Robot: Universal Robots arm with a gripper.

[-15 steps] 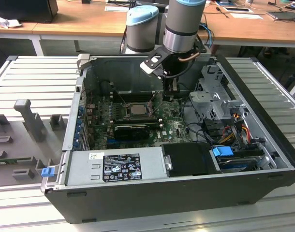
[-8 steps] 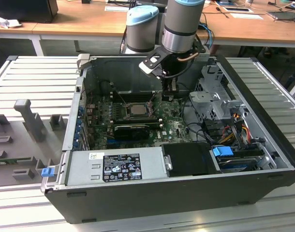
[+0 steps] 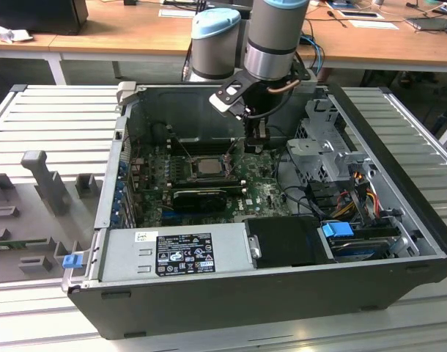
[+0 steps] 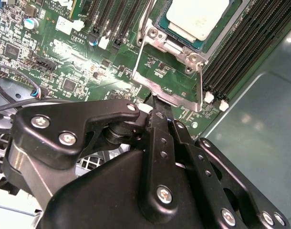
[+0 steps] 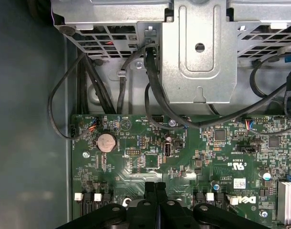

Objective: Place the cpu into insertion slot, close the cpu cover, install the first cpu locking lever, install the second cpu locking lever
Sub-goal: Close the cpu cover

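Resting in the insertion slot (image 3: pixel 187 166), the cpu (image 4: pixel 198 16) is seen framed by the cpu cover (image 4: pixel 170 45); the gripper (image 4: pixel 154 101), its 2 fingers pressed together, is held just beside the cover's edge.

The cpu (image 4: pixel 198 16) has a smooth, pale matt metal face, and the cpu cover (image 4: pixel 167 93) framing it is bare metal with a dull shine. The gripper (image 4: pixel 154 102) is black satin metal with bright screw heads. The circuit board (image 5: pixel 150 162) is glossy green and the drive cage (image 5: pixel 198 62) is plain grey sheet metal.
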